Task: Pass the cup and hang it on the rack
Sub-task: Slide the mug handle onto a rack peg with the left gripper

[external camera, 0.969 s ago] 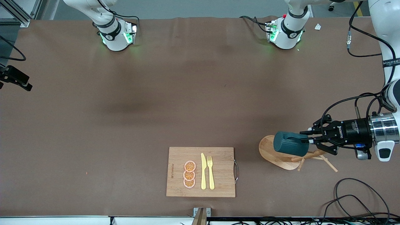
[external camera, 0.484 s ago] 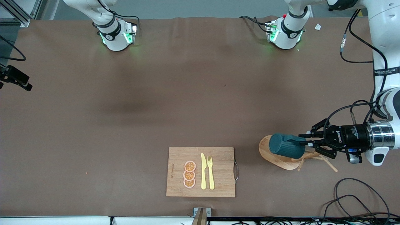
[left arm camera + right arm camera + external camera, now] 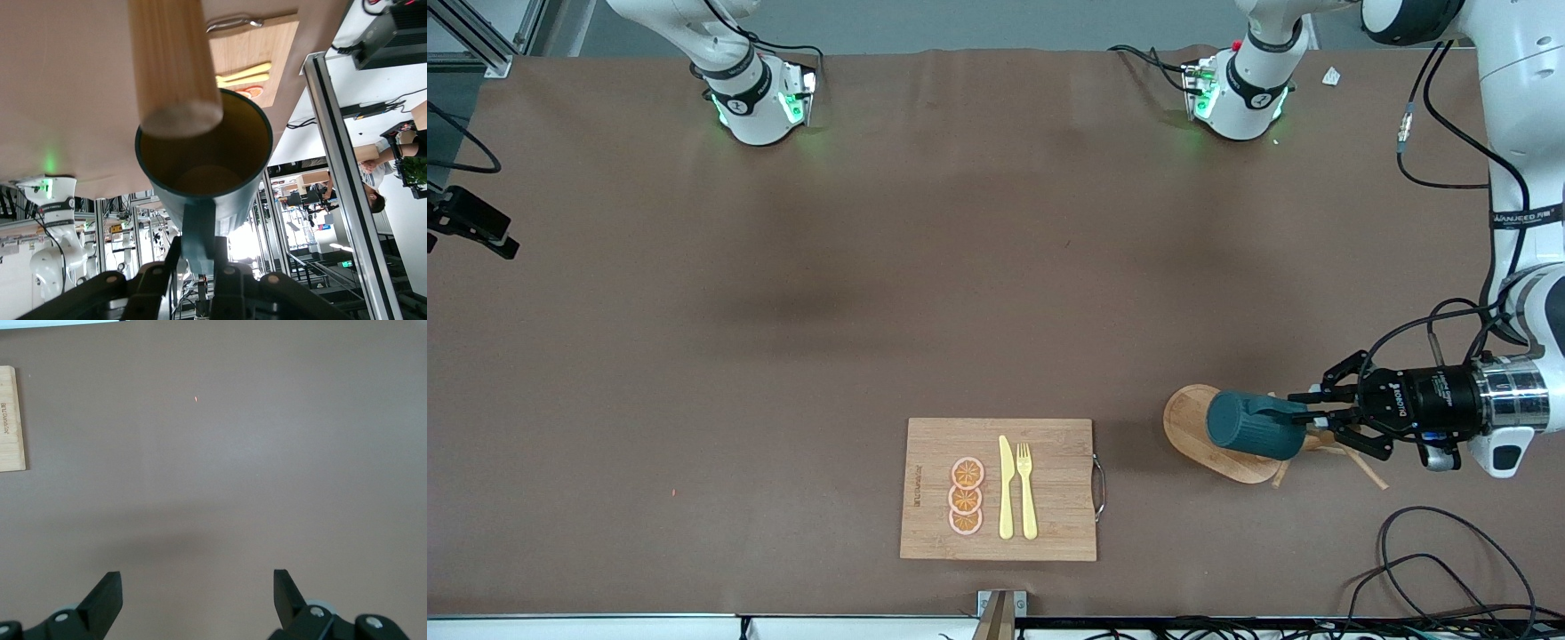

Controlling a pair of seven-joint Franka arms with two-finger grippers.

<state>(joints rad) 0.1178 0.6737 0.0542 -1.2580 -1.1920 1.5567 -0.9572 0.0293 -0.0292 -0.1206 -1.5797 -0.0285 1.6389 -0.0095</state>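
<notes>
The dark teal cup lies on its side in the air over the wooden rack, whose oval base and thin pegs show around it. My left gripper is shut on the cup's handle. In the left wrist view the cup shows its mustard inside, and the rack's round post end overlaps the cup's rim. My right gripper is open over bare brown table and holds nothing; the front view shows that arm's base and, at the left edge, its black fingers.
A bamboo cutting board with three orange slices, a yellow knife and a fork lies near the front edge. Loose black cables lie at the left arm's end of the table.
The left gripper and the cup have shifted a little over the rack, first toward the rack's base, then lower in the front view. The right gripper has stayed open.
</notes>
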